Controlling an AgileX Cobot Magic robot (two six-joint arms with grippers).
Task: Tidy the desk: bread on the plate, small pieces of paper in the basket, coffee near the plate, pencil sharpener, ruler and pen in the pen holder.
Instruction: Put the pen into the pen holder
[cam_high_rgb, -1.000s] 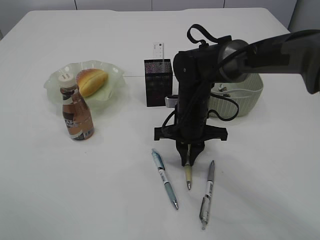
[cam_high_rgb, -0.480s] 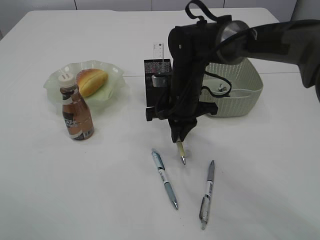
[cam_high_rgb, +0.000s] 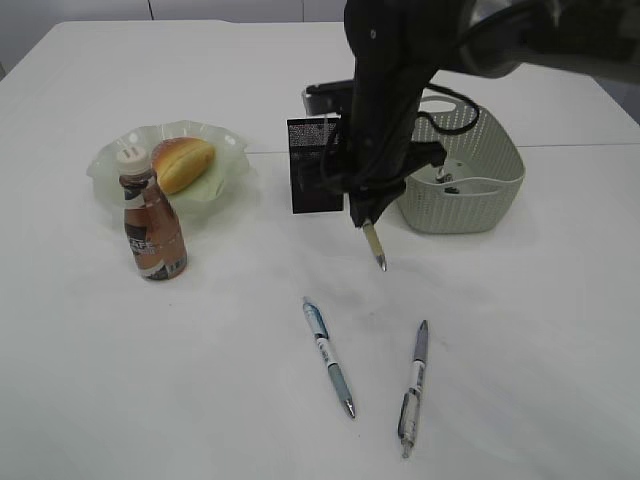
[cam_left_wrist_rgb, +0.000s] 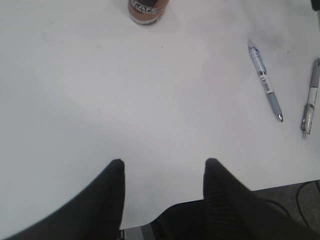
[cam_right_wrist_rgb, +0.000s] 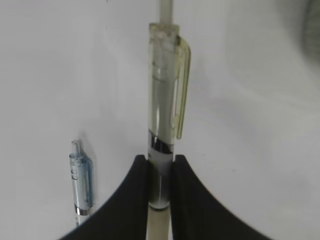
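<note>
My right fingers (cam_high_rgb: 367, 222) were clamped on a pale, clear-barrelled pen with a clip (cam_high_rgb: 374, 245), which hung tip-down above the large white counter (cam_high_rgb: 200, 340), just in front of the small black square mesh pen holder (cam_high_rgb: 315, 166) and clear of the surface. In the right wrist view the two dark pads (cam_right_wrist_rgb: 137, 192) pinched the barrel (cam_right_wrist_rgb: 162, 130) near its silver band.

My left fingers (cam_left_wrist_rgb: 162, 170) stood parted over bare counter, holding nothing.

Two more pens lay flat on the counter in front: a blue-and-white one (cam_high_rgb: 329, 355) and, near it on the right, a grey-and-clear one (cam_high_rgb: 413, 388), apart from each other.

The golden-brown oval bun (cam_high_rgb: 183, 163) sat on the pale green wavy-rimmed dish (cam_high_rgb: 110, 165). The small brown bottle with the white cap (cam_high_rgb: 150, 222) stood upright just in front of that dish.

The pale green woven-look oval basket (cam_high_rgb: 480, 190) stood right of the pen holder; something small lay inside it, possibly paper wads, though I could not tell for sure. My right arm hid part of the pen holder.
</note>
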